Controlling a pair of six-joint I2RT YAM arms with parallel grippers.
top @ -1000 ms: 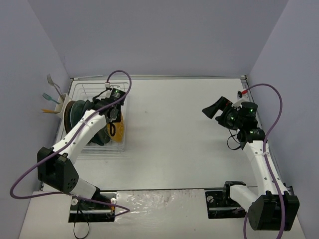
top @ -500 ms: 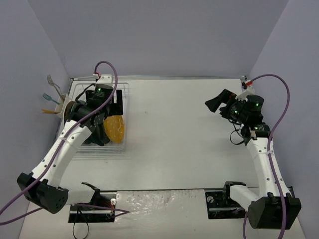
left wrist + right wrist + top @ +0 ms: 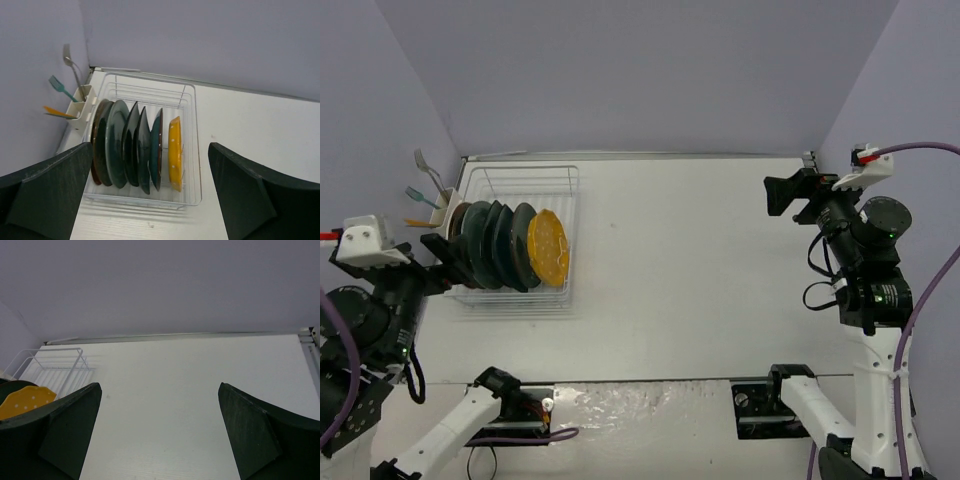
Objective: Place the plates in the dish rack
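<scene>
Several plates stand on edge in the white wire dish rack (image 3: 520, 170) at the table's left. The yellow-orange plate (image 3: 548, 247) is the rightmost, with dark teal plates (image 3: 505, 245) to its left. The left wrist view looks down on the dish rack (image 3: 192, 125), the yellow plate (image 3: 175, 152) and the dark plates (image 3: 117, 145). My left gripper (image 3: 440, 262) (image 3: 150, 147) is open and empty, raised clear of the rack on its near-left side. My right gripper (image 3: 782, 195) (image 3: 159, 385) hangs open and empty over the far right of the table.
A white cutlery cup (image 3: 442, 212) (image 3: 82, 107) with a fork and coloured utensils hangs on the rack's left side. In the right wrist view, the rack's corner (image 3: 50, 365) and the yellow plate (image 3: 22, 401) show at the left edge. Purple walls enclose the table.
My left gripper opened and drew back from the rack toward the near left, leaving the yellow plate standing in the rack. The right arm lifted and shifted right.
</scene>
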